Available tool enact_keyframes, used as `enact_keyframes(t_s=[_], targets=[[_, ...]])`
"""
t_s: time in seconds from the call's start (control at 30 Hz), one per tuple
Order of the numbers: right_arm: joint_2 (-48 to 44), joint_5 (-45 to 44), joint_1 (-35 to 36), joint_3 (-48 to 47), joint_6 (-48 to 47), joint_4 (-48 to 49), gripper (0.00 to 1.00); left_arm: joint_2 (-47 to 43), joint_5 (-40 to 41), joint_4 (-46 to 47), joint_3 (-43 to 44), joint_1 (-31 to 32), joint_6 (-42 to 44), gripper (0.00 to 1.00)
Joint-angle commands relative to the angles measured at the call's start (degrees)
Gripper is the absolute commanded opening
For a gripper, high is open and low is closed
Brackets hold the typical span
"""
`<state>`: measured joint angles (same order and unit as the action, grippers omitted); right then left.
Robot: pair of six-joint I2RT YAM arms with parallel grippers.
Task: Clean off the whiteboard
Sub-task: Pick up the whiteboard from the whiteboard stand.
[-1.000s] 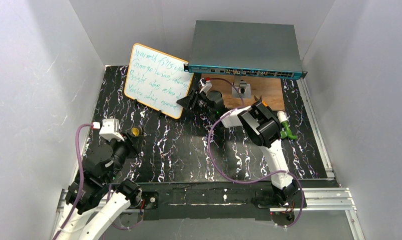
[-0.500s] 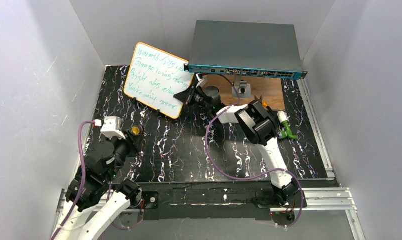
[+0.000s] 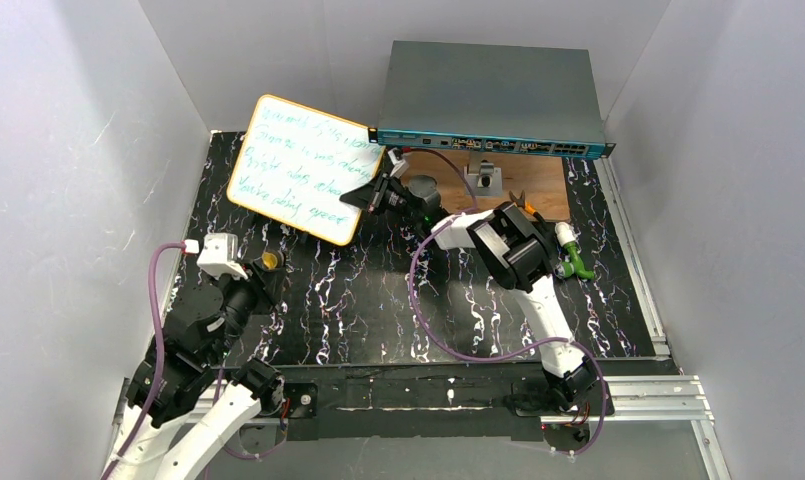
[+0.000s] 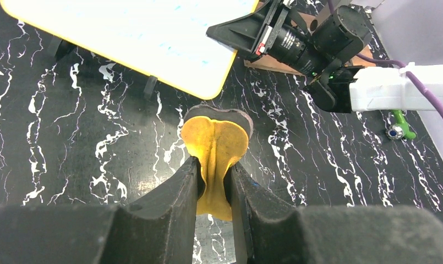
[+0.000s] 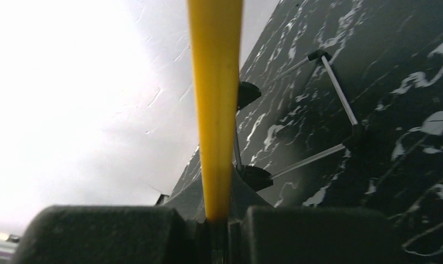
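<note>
The whiteboard (image 3: pixel 300 168), white with an orange-yellow rim and green-blue handwriting, is tilted above the back left of the table. My right gripper (image 3: pixel 364 197) is shut on the rim at its right edge; the right wrist view shows the yellow rim (image 5: pixel 214 99) running edge-on into the gripper (image 5: pixel 219 217), with the stand's legs (image 5: pixel 340 104) behind. My left gripper (image 4: pixel 213 165) is shut on a yellow eraser with a dark pad (image 4: pixel 216 140), in front of the whiteboard's (image 4: pixel 136 33) lower corner and apart from it. In the top view that gripper (image 3: pixel 266 264) is near the table's left side.
A grey network switch (image 3: pixel 488 95) stands at the back over a brown wooden board (image 3: pixel 528 185) with a small metal bracket (image 3: pixel 488 178). A green object (image 3: pixel 576 262) lies right of the right arm. White walls enclose the black marbled table (image 3: pixel 358 300).
My right gripper has shut on the whiteboard's right edge. The board has shifted left and up and lies flatter towards the camera. The left arm has hardly moved.
</note>
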<state>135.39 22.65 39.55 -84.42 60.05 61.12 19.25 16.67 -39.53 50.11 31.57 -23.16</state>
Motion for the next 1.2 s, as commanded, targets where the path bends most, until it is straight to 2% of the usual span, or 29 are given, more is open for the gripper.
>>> enact_keyframes(t_s=[0.0, 0.23, 0.6, 0.8, 0.93, 1.03, 1.17], targets=[[-3.17, 3.21, 1.48, -2.73, 4.34, 17.79, 0.01, -0.76, -0.88, -0.93, 1.88, -0.28, 0.42, 0.0], [-4.07, 2.3, 1.16, -1.5, -1.42, 16.25, 0.01, -1.46, -1.11, -1.43, 2.28, -0.28, 0.26, 0.0], [-6.78, 9.29, 3.29, -0.06, 2.98, 24.51, 0.01, -1.11, -2.52, -1.42, 4.63, -0.26, 0.56, 0.0], [-10.7, 9.03, 4.91, 9.22, 9.75, 25.44, 0.01, -1.16, -3.94, -2.05, 8.08, -0.28, 1.26, 0.0], [-14.85, 9.0, 6.57, 18.62, 11.5, 29.15, 0.01, -0.86, -4.16, -3.8, 11.37, -0.28, 2.83, 0.0], [-18.92, 9.67, 7.73, 25.51, 10.97, 30.75, 0.01, -0.99, -4.65, -4.38, 12.96, -0.26, 3.73, 0.0], [-26.43, 12.71, 8.43, 34.91, 5.85, 30.31, 0.01, -1.25, -5.93, -4.75, 14.31, -0.28, 4.26, 0.0]])
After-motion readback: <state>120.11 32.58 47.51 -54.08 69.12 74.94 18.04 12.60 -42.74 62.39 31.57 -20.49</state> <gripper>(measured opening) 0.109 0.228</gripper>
